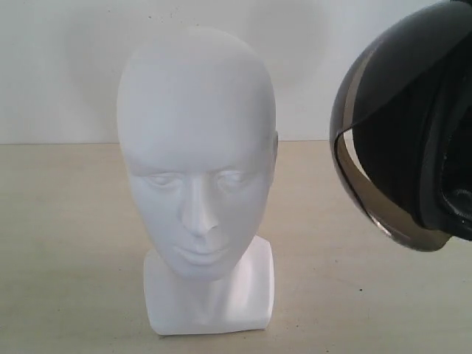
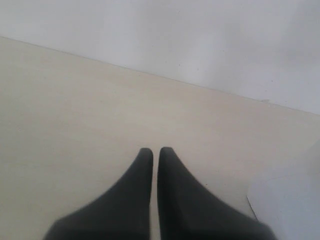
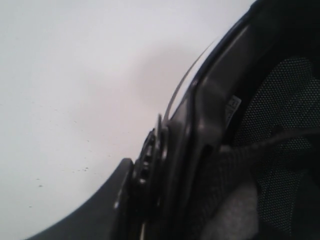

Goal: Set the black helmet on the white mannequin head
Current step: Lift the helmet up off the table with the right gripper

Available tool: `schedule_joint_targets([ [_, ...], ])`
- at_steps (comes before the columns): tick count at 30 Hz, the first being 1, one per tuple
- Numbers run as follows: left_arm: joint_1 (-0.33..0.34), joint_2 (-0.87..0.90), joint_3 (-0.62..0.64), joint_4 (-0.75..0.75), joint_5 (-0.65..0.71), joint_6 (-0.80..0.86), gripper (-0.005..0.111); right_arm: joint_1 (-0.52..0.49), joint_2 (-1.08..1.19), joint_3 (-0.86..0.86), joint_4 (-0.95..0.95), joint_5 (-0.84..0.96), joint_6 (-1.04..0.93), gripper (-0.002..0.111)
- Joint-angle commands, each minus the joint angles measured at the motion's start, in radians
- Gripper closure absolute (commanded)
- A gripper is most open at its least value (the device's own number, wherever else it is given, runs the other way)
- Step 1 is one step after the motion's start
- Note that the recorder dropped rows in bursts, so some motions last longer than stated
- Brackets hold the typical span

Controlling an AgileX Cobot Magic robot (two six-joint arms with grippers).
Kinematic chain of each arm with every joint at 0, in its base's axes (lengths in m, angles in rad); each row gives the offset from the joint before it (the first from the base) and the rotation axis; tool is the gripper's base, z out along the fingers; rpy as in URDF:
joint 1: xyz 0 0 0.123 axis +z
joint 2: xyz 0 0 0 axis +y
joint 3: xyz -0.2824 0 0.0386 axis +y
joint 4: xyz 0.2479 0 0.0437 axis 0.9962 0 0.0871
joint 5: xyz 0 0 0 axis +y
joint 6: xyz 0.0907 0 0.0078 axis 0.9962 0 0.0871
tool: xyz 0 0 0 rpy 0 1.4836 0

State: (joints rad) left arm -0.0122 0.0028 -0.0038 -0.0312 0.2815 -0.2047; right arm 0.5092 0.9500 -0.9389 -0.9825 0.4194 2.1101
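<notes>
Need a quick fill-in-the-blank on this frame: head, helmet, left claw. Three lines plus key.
1. The white head stands upright on the table, facing the exterior camera, with ___ on top of it.
2. The black helmet is at the ___ edge of the exterior view, apart from the head.
3. The left claw is ___, with nothing between its fingers.

Missing words: nothing; right; shut.
</notes>
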Motion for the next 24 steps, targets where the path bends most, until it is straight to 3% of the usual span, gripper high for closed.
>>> schedule_joint_targets([
  [1, -0.009, -0.003, 0.004, -0.002, -0.003, 0.004, 0.102, -0.004, -0.020, -0.107, -0.009, -0.024, -0.012, 0.108],
  [6, -0.009, -0.003, 0.004, -0.002, -0.003, 0.004, 0.102, -0.090, -0.020, -0.144, 0.112, -0.137, -0.012, 0.108],
  [18, -0.009, -0.003, 0.004, -0.002, -0.003, 0.004, 0.102, -0.364, 0.055, -0.144, 0.539, -0.756, -0.012, 0.108],
  [23, -0.009, -0.003, 0.004, -0.002, -0.003, 0.004, 0.102, -0.381, 0.108, -0.144, 0.740, -0.934, -0.012, 0.108],
  [24, -0.009, -0.003, 0.004, -0.002, -0.003, 0.004, 0.102, -0.381, 0.132, -0.144, 0.836, -1.043, -0.012, 0.108],
])
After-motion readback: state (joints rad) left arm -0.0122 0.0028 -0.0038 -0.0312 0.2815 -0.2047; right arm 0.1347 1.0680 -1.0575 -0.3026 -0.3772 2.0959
